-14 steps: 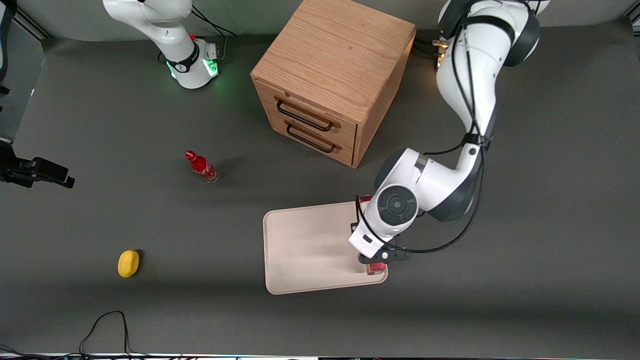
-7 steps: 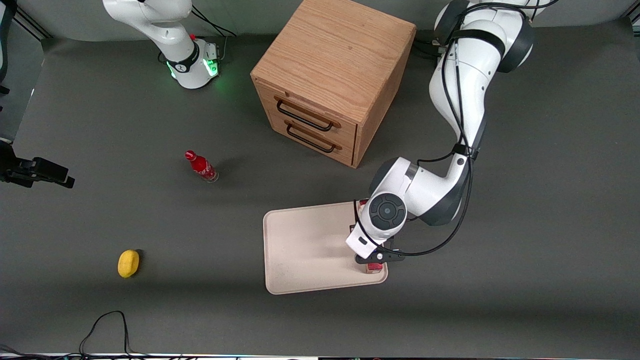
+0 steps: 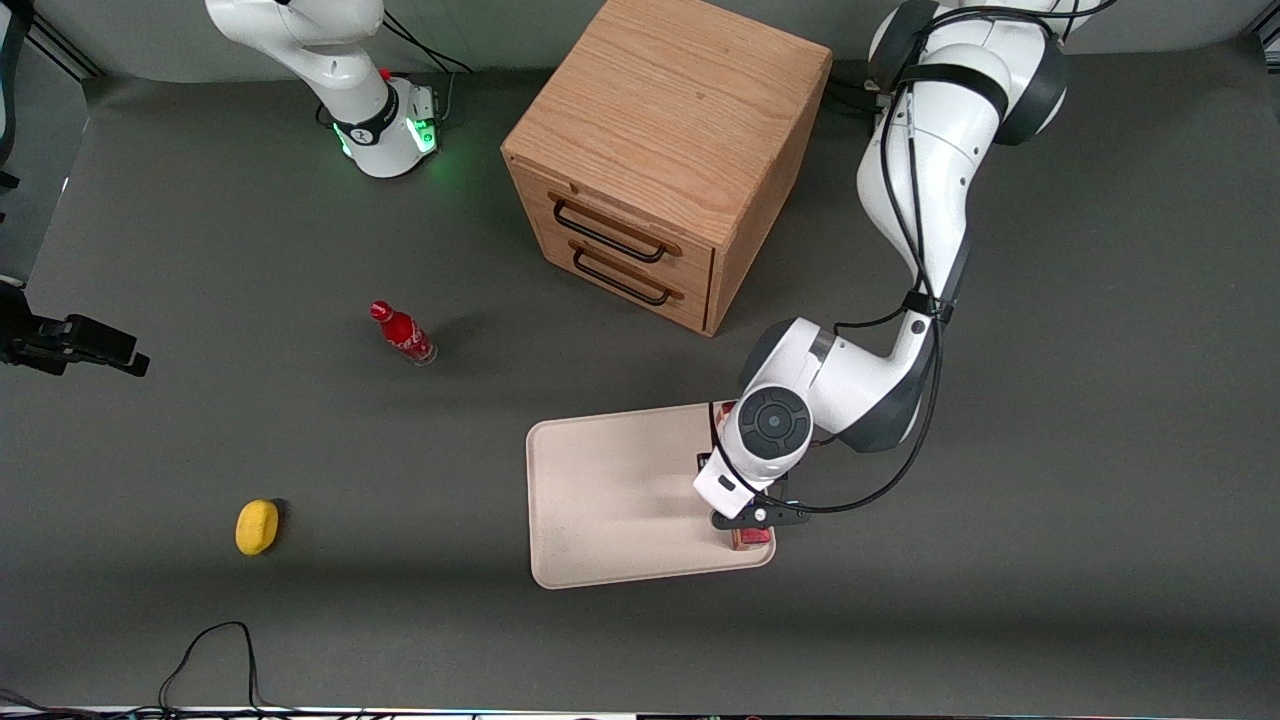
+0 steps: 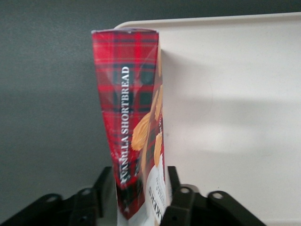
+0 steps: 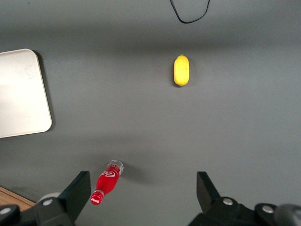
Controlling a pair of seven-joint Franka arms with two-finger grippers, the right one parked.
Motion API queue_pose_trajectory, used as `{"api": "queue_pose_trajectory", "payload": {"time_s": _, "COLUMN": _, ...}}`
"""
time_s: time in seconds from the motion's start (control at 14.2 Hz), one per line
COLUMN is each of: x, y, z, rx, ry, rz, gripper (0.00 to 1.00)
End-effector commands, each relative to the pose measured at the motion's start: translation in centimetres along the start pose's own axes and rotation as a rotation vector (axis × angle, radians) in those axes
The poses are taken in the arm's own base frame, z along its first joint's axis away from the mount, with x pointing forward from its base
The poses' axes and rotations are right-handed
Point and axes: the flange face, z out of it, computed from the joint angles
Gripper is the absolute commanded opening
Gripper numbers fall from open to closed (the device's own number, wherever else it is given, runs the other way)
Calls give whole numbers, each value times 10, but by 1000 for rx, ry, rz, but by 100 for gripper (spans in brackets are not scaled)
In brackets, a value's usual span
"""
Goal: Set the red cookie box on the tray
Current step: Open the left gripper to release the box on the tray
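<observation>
The red cookie box (image 3: 752, 537) is a long plaid-red carton with biscuit pictures. It lies on the cream tray (image 3: 610, 500), along the tray's edge toward the working arm's end of the table. The arm's wrist hides most of it. My left gripper (image 3: 745, 500) is low over the tray and shut on the box. In the left wrist view the box (image 4: 131, 117) runs from the gripper (image 4: 139, 188) to a corner of the tray (image 4: 235, 117), and the black fingers (image 4: 176, 190) flank its white label end.
A wooden drawer cabinet (image 3: 660, 150) stands farther from the front camera than the tray. A small red bottle (image 3: 402, 333) and a yellow lemon-like object (image 3: 257, 526) lie toward the parked arm's end. A black cable (image 3: 215, 650) lies at the table's near edge.
The arm came down toward the tray with the box during the first half second. Since then it has hardly moved.
</observation>
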Motion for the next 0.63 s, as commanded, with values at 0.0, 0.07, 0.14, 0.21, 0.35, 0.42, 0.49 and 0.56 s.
{"api": "queue_pose_trajectory", "payload": {"time_s": 0.0, "x": -12, "y": -13, "z": -66, "rx": 44, "ry": -20, "rz": 2, "gripper": 100}}
{"api": "queue_pose_trajectory", "payload": {"time_s": 0.07, "x": -19, "y": -18, "z": -102, "rx": 43, "ry": -21, "rz": 3, "gripper": 100}}
{"api": "queue_pose_trajectory", "payload": {"time_s": 0.14, "x": -29, "y": -24, "z": -134, "rx": 51, "ry": -30, "rz": 2, "gripper": 100}}
{"api": "queue_pose_trajectory", "payload": {"time_s": 0.21, "x": -41, "y": -30, "z": -171, "rx": 52, "ry": -24, "rz": 5, "gripper": 100}}
{"api": "queue_pose_trajectory", "payload": {"time_s": 0.35, "x": -63, "y": -47, "z": -232, "rx": 53, "ry": -15, "rz": 7, "gripper": 100}}
{"api": "queue_pose_trajectory", "payload": {"time_s": 0.42, "x": -71, "y": -58, "z": -252, "rx": 64, "ry": -22, "rz": -1, "gripper": 100}}
{"api": "queue_pose_trajectory", "payload": {"time_s": 0.49, "x": -75, "y": -71, "z": -268, "rx": 72, "ry": -24, "rz": -13, "gripper": 100}}
{"api": "queue_pose_trajectory", "payload": {"time_s": 0.56, "x": -79, "y": -88, "z": -279, "rx": 78, "ry": -27, "rz": -32, "gripper": 100}}
